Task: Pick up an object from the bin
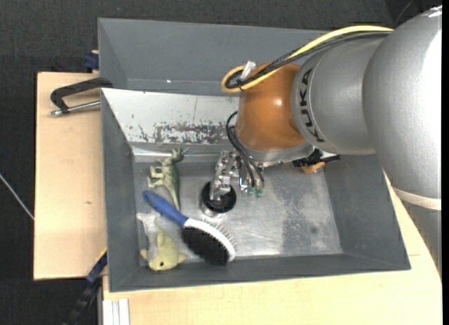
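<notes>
Near the middle of the grey bin point(302, 218), a shade toward 9 o'clock: the gripper point(226, 184), pointing down, its tip directly above a small round black thing point(218, 201) lying on the floor. It appears to meet that thing's upper edge, though contact cannot be confirmed.

Gripper state: released or clenched, cannot tell; the metal tip and cables crowd together from this angle. Nothing can be seen held.

Other contents:
- Green toy dinosaur point(169, 173), at 10 o'clock, near the back wall, apart from the gripper.
- Brush point(193, 231) with a blue handle and black oval head, at 7 o'clock, handle slanting toward 10 o'clock. Its head sits near the black thing but clear of it.
- Yellow soft toy point(163, 255), fish-like, at 8 o'clock in the front corner, just beside the brush head.

Step in hand, as judged: final approach over the black round thing, with the grasp not yet shown.

Next move calls for: closing squarely on the black thing, which looks low and may slip, then lifting straight up, away from the brush.
</notes>
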Robot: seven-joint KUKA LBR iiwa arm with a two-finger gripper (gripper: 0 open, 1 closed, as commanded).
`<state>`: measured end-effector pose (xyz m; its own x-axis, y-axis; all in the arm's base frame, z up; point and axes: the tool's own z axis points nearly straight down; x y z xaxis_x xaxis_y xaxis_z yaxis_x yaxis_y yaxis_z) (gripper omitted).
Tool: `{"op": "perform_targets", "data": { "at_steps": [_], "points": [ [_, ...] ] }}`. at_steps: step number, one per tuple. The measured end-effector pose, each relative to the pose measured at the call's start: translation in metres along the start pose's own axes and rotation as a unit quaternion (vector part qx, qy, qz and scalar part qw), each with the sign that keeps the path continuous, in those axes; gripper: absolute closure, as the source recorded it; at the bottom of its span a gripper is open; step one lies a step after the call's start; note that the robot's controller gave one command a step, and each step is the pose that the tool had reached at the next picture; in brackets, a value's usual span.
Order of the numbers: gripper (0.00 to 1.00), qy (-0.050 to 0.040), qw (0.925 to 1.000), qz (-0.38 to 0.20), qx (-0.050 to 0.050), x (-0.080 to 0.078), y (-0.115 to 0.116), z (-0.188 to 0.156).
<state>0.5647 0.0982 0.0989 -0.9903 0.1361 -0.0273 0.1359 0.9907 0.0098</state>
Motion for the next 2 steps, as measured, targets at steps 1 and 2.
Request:
{"op": "perform_targets", "data": {
  "at_steps": [1, 2],
  "points": [
    [1.00, 0.0014, 1.0000, 0.000, 0.001, 0.0008, -0.0002, -0.0003],
    [1.00, 0.0017, 1.0000, 0.004, 0.000, 0.0009, 0.0009, 0.0007]
  ]
}}
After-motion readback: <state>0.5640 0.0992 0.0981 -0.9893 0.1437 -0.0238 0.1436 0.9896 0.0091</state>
